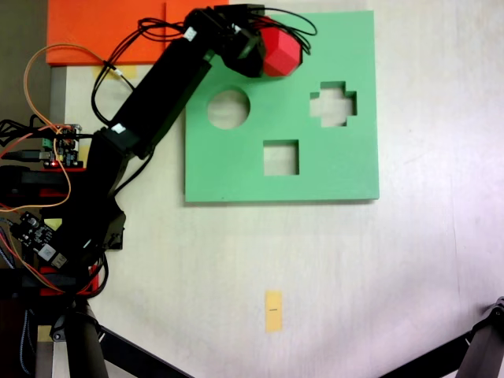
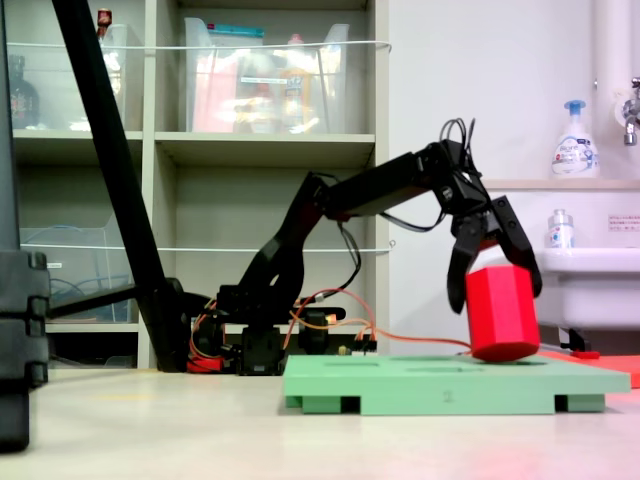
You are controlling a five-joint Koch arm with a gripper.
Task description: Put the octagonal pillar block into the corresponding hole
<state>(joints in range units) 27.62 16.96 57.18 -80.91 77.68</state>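
Observation:
The red octagonal pillar block (image 1: 282,53) is at the green board's (image 1: 331,177) far edge in a fixed view. From the side it leans slightly, the red block's (image 2: 500,315) lower end at the level of the green board's (image 2: 440,385) top face. My gripper (image 2: 495,285) is shut on it, one black finger on each side. Seen from above, the gripper (image 1: 272,47) comes in from the left and covers part of the block. The board shows a round, a cross-shaped and a square cutout. The corresponding hole is hidden.
An orange sheet (image 1: 102,31) lies beyond the arm's base, touching the board's far left corner. Circuit boards and loose wires (image 1: 47,150) sit at the left. A yellow tag (image 1: 273,310) lies on the table in front. Black stand legs (image 1: 480,346) cross the near corners.

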